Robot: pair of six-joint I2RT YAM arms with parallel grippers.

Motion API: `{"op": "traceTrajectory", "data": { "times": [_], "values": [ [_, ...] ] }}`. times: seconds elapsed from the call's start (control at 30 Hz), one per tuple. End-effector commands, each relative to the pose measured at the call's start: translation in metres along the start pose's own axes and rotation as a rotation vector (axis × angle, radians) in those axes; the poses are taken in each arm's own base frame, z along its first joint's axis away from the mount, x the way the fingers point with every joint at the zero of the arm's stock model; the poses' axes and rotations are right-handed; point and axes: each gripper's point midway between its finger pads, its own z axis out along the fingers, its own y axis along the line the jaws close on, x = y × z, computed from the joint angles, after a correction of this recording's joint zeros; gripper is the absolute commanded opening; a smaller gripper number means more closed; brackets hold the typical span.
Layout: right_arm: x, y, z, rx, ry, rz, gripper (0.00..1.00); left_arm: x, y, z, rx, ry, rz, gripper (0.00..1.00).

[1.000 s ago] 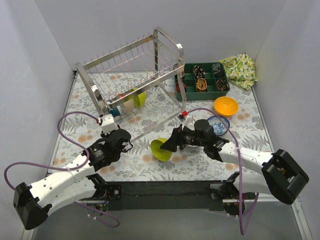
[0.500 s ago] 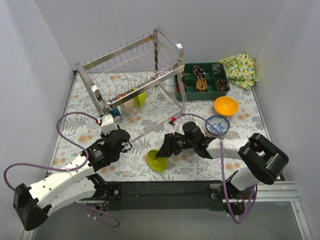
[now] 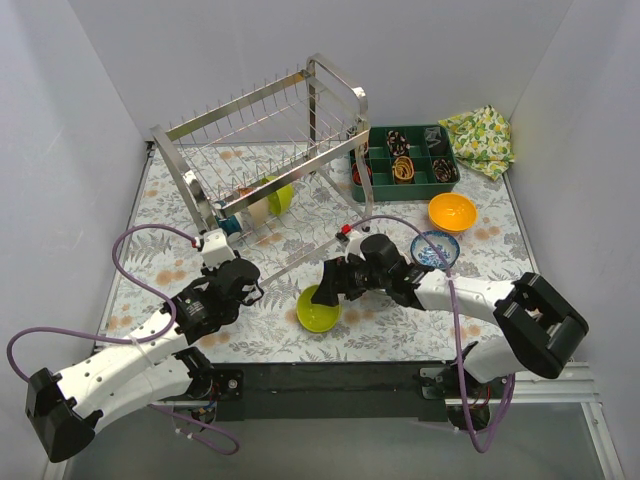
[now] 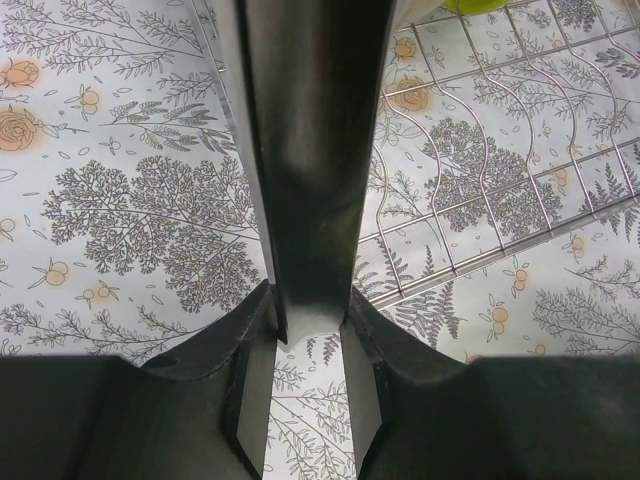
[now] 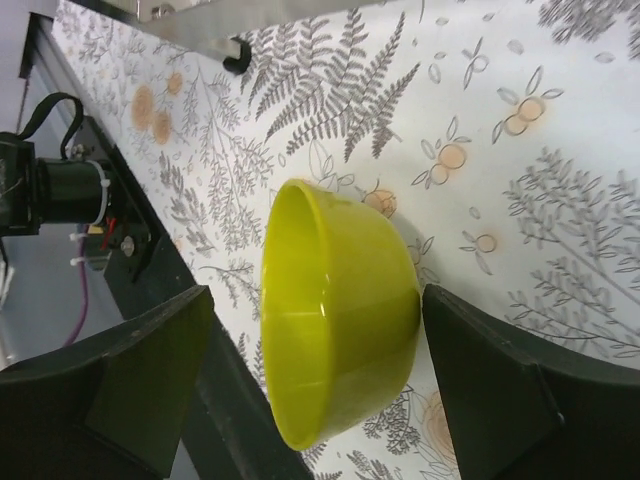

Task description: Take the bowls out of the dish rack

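The steel wire dish rack (image 3: 262,140) stands at the back left. A lime green bowl (image 3: 281,194) and a white bowl (image 3: 258,209) lean on its lower tier. My left gripper (image 3: 213,243) is shut on the rack's flat front post (image 4: 305,150), one finger on each side. Another lime green bowl (image 3: 319,311) sits on the table near the front edge. My right gripper (image 3: 328,284) stands open around this bowl (image 5: 340,310), with a wide gap on the rim side. An orange bowl (image 3: 452,212) and a blue-and-white bowl (image 3: 437,250) rest on the table at the right.
A dark green compartment tray (image 3: 421,179) sits right of the rack, with a yellow patterned cloth (image 3: 481,136) to the right of it. White walls close in three sides. The rack's wire shelf (image 4: 480,150) lies just right of my left fingers. The table's black front edge (image 5: 150,270) is close to the lime bowl.
My right gripper has opened wide and let go of the lime green bowl. The bowl was tilted in the jaws and now sits on the table. The left arm has not moved.
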Motion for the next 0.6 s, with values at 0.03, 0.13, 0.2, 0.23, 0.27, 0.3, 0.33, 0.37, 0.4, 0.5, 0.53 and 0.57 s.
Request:
{"op": "traceTrajectory", "data": {
  "times": [0.03, 0.13, 0.2, 0.23, 0.27, 0.3, 0.33, 0.37, 0.4, 0.5, 0.53, 0.57],
  "values": [
    [-0.035, -0.001, -0.012, 0.093, -0.092, -0.112, 0.94, -0.017, -0.021, -0.006, 0.086, -0.045, -0.116, 0.28],
    [-0.043, 0.001, -0.016, 0.114, -0.104, -0.147, 0.95, -0.017, -0.021, -0.006, 0.086, -0.044, -0.117, 0.28],
    [-0.049, 0.001, -0.019, 0.139, -0.111, -0.18, 0.95, -0.016, -0.021, -0.005, 0.086, -0.042, -0.115, 0.29],
    [-0.052, 0.003, -0.02, 0.143, -0.116, -0.194, 0.96, -0.016, -0.021, -0.005, 0.084, -0.041, -0.113, 0.28],
    [-0.056, 0.004, -0.022, 0.146, -0.125, -0.207, 0.96, -0.015, -0.021, -0.005, 0.083, -0.038, -0.11, 0.28],
    [-0.061, 0.006, -0.023, 0.155, -0.137, -0.229, 0.96, -0.014, -0.021, -0.004, 0.082, -0.037, -0.109, 0.28],
    [-0.064, 0.007, -0.024, 0.155, -0.144, -0.243, 0.98, -0.015, -0.021, -0.005, 0.083, -0.038, -0.11, 0.28],
    [-0.067, 0.009, -0.025, 0.157, -0.155, -0.255, 0.99, -0.015, -0.021, -0.005, 0.082, -0.039, -0.11, 0.28],
    [-0.075, 0.011, -0.026, 0.163, -0.174, -0.266, 0.99, -0.015, -0.021, -0.005, 0.082, -0.039, -0.111, 0.28],
    [-0.09, 0.009, -0.029, 0.203, -0.214, -0.297, 0.99, -0.016, -0.02, -0.005, 0.082, -0.041, -0.112, 0.28],
    [-0.1, 0.012, -0.03, 0.209, -0.24, -0.315, 0.99, -0.017, -0.02, -0.006, 0.083, -0.042, -0.113, 0.28],
    [-0.105, 0.012, -0.029, 0.218, -0.249, -0.322, 0.98, -0.016, -0.02, -0.005, 0.082, -0.041, -0.111, 0.28]
  ]
}}
